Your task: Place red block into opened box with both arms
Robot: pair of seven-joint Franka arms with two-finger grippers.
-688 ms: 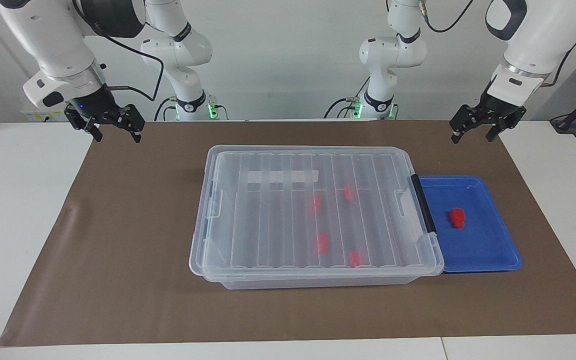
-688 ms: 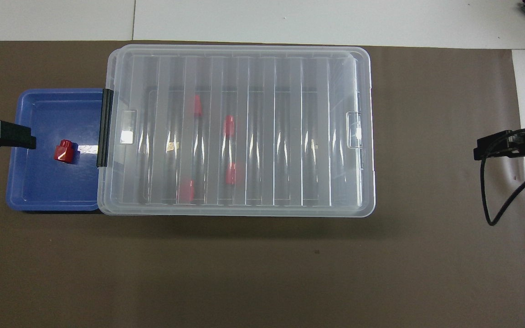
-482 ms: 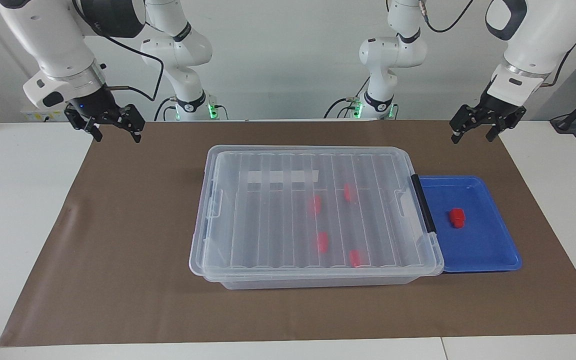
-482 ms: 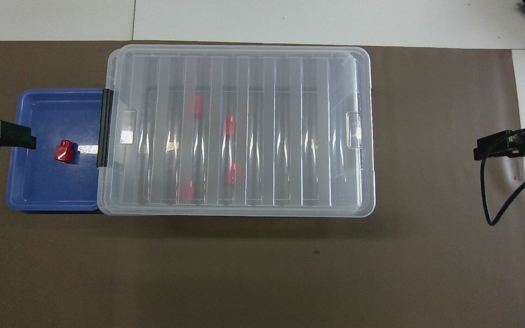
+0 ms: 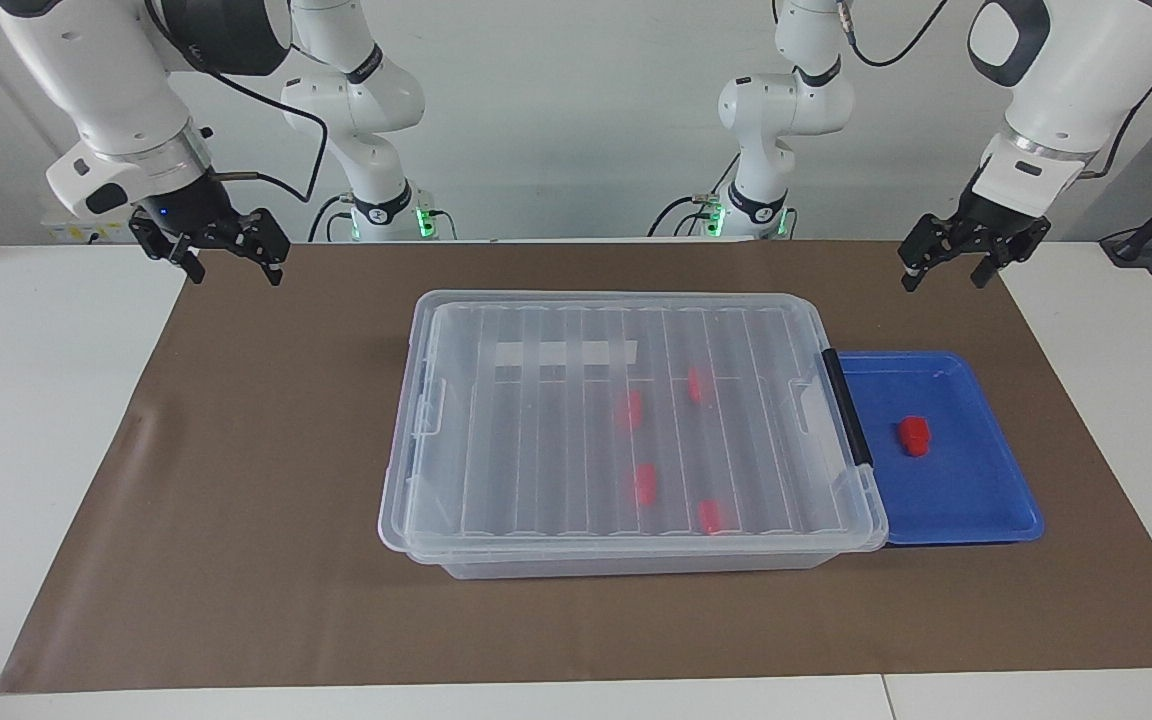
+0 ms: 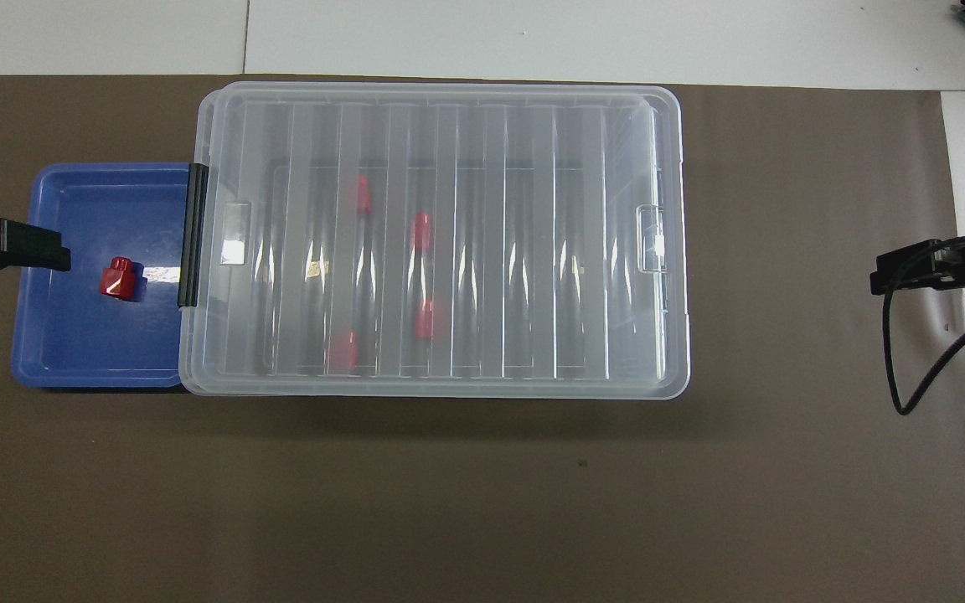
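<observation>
One red block (image 5: 914, 436) (image 6: 118, 277) lies alone in the shallow blue tray (image 5: 976, 500) (image 6: 72, 352). The clear box (image 5: 416, 500) (image 6: 667, 251) stands mid-mat beside the tray, its ribbed lid lying flat on top. Several more red blocks (image 5: 645, 483) show through the lid. My left gripper (image 5: 944, 277) (image 6: 47, 249) hangs open and holding nothing, high over the tray's outer rim. My right gripper (image 5: 236, 272) (image 6: 889, 275) waits open and holding nothing over the mat's edge at the right arm's end.
A brown mat (image 5: 236, 500) covers the white table (image 5: 36, 450). The box's black handle (image 5: 846, 410) faces the tray. Two slimmer white arms (image 5: 376, 150) stand at the robots' end. A black cable (image 6: 910, 377) loops below the right gripper.
The left gripper has crept a little further over the tray's rim. The right arm, box and blocks have not moved.
</observation>
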